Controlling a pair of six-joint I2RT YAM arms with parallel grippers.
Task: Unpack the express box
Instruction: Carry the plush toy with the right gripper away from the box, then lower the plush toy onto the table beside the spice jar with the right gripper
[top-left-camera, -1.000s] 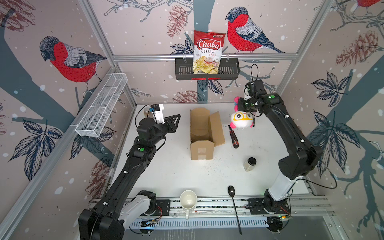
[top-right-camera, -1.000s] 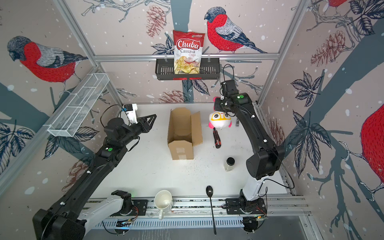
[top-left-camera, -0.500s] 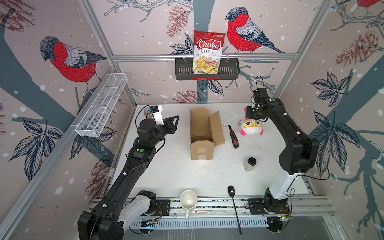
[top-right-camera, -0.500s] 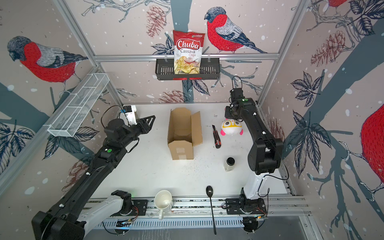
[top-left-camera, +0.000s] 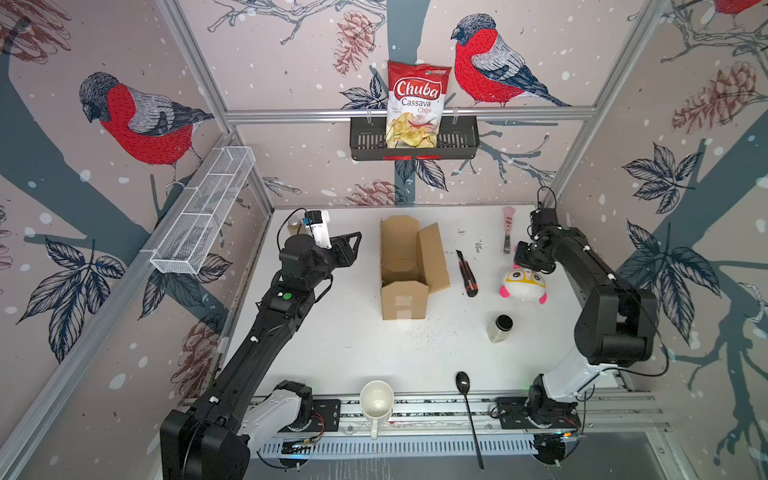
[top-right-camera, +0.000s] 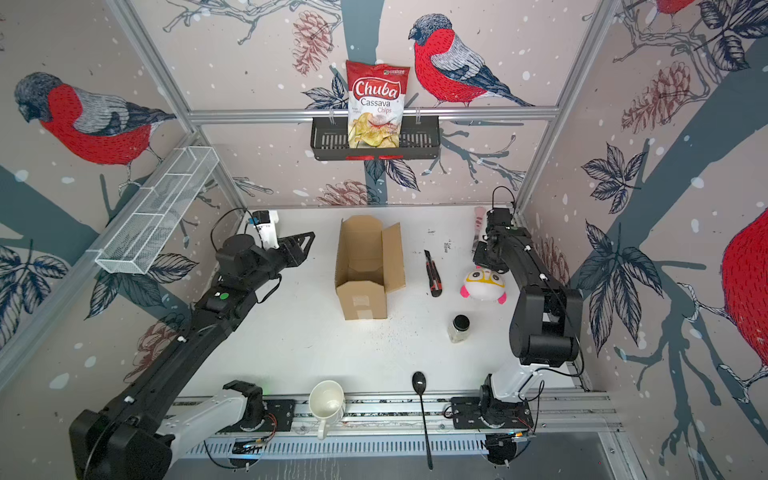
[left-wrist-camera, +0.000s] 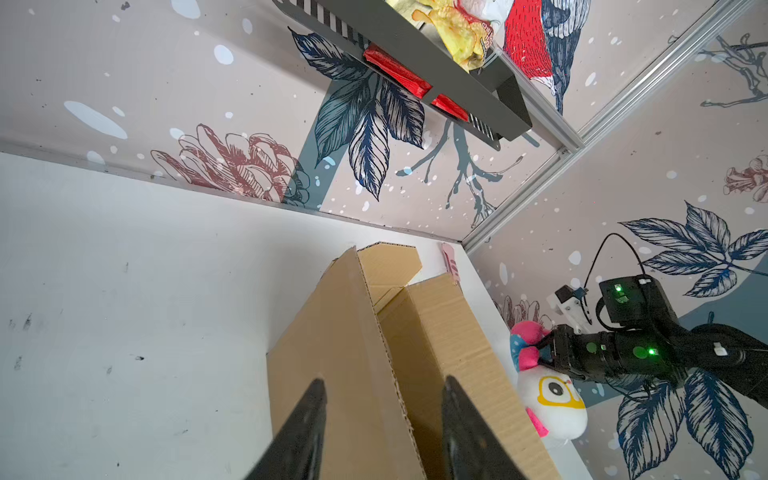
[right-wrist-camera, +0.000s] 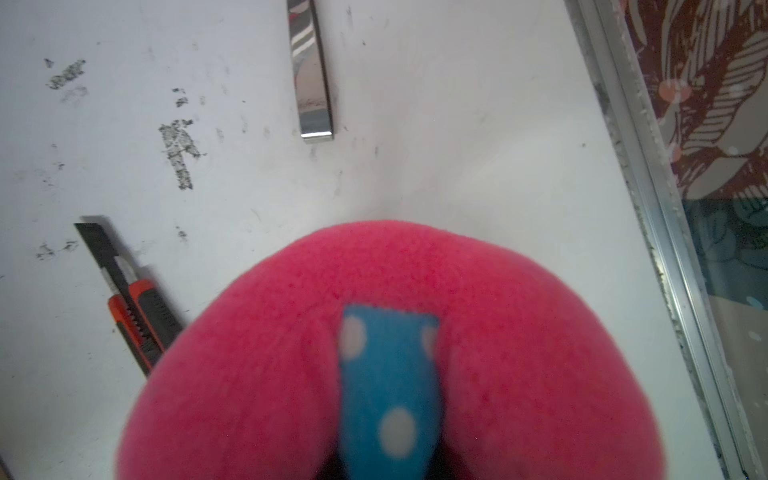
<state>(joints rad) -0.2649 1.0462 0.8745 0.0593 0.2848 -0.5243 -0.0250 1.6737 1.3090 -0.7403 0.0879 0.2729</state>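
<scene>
**Express box stands open and bare, plush toy out beside it**

The express box (top-left-camera: 405, 266), a plain brown corrugated cardboard carton, stands in the middle of the white tabletop (top-left-camera: 332, 340) with its flaps folded out and its top open. In both top views its inside shows nothing but bare cardboard. To its right, past a red-and-black utility knife (top-left-camera: 467, 278) lying on the table, is a round white plush toy (top-left-camera: 524, 286) with yellow-rimmed eyes and pink ears. The right gripper (top-left-camera: 523, 266) is clamped shut on the toy's pink tuft (right-wrist-camera: 249, 332), which fills the lower part of the right wrist view around a strip of blue spotted ribbon. Whether the toy's weight is fully on the table I cannot tell, though it looks down or very nearly so. The left gripper (left-wrist-camera: 384, 380) hovers just beside the box's left wall, apart from it, its jaws parted and holding nothing.

From where I stand, the job looks near its end: the step in hand seems to be setting the toy down outside the carton. The next move would call for the right jaws to let go and rise straight off the soft tuft. They should do so without dragging the toy toward the knife or the small black-lidded glass jar (top-left-camera: 500, 328) nearby. If the left arm is to steady or tip the box for a last check, it needs only a short reach to the near wall.
</scene>
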